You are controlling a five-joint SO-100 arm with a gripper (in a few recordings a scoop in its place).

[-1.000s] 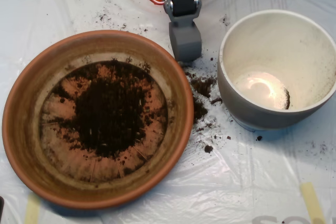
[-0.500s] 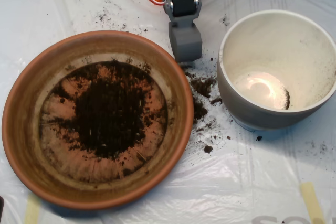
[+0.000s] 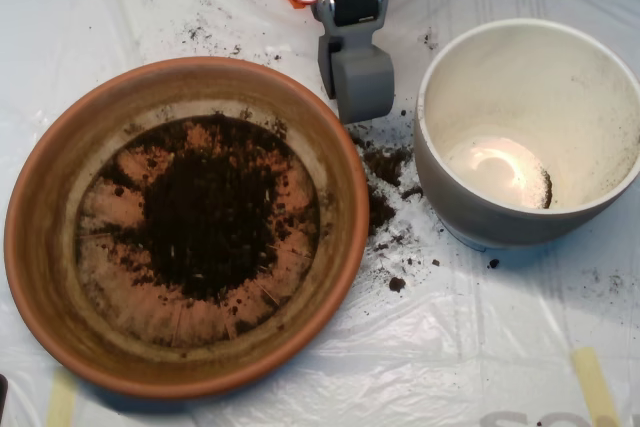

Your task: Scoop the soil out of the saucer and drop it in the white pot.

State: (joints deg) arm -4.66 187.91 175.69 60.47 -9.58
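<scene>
Bright, even overhead light. Hot glare spot on bottom of white pot. Sheen and wrinkle highlights across plastic sheet. Soft dark shadow under saucer at lower edge. Slightly soft focus, mild grain.

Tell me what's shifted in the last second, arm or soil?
Only the gripper moved: it swung slightly to the right and looks a little larger, sitting between the saucer and the white pot. It took hold of nothing. The soil in the saucer, the spilled crumbs and both vessels are unchanged.
</scene>
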